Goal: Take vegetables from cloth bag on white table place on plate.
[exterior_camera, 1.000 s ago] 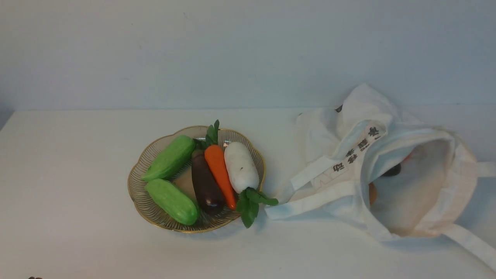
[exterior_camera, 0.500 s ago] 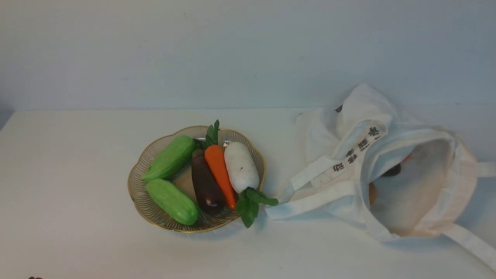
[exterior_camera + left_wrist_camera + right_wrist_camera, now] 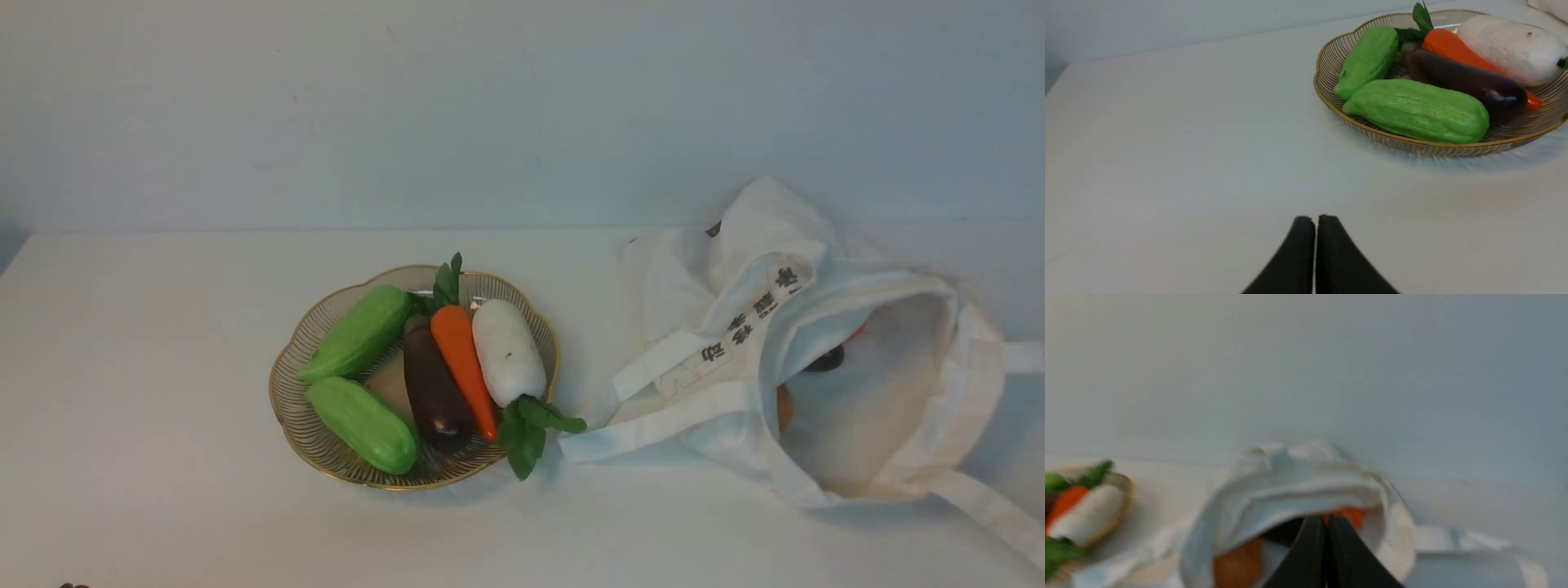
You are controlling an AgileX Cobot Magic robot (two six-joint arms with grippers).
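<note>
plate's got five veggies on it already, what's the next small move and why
Probably open the right gripper and ease it toward the mouth of the cloth bag. Its fingers are shut on nothing, its wrist camera faces the opening, and an orange item and a dark item lie inside the bag, not on the plate.

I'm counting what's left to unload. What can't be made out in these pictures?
1. Front view: folds of the cloth bag hide its contents except a dark sliver and an orange-tan edge; count unknown.
2. Right wrist view: blurred; the shut right gripper covers part of the bag's mouth, and the orange shapes are unidentifiable.
3. Left wrist view: the leaf end of the white radish is cut off by the frame edge.
</note>
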